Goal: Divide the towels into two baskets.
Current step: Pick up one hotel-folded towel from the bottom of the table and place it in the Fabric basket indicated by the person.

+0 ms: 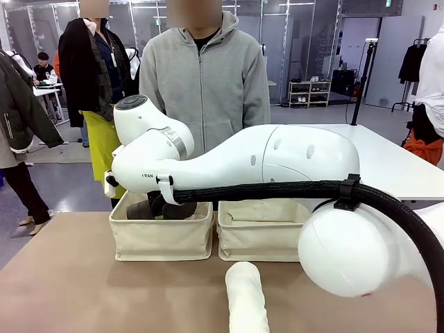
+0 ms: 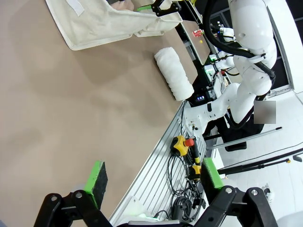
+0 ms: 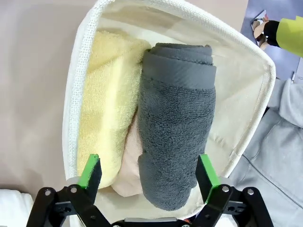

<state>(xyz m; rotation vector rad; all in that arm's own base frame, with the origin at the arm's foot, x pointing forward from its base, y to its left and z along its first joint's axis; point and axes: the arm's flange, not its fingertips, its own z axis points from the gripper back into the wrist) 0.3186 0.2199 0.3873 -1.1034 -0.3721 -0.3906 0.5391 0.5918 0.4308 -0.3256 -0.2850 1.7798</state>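
Observation:
My right arm reaches across to the left basket [image 1: 161,239]. Its gripper [image 3: 149,165] hangs open over that basket [image 3: 71,94], with a green pad on each side of the dark grey towel [image 3: 175,118] and not touching it. The grey roll lies on top of a yellow towel [image 3: 106,94] and a pale pink towel [image 3: 130,170]. A white towel [image 1: 246,298] lies on the table in front of the right basket [image 1: 260,243]. My left gripper [image 2: 154,172] is open and holds nothing above the table's near edge, well away from the white towel [image 2: 174,73].
A person in a grey hoodie [image 1: 205,83] stands just behind the baskets. The tan tabletop [image 1: 69,277] lies bare to the left of the white towel. Cables and a yellow stop button [image 2: 182,144] sit past the table's near edge.

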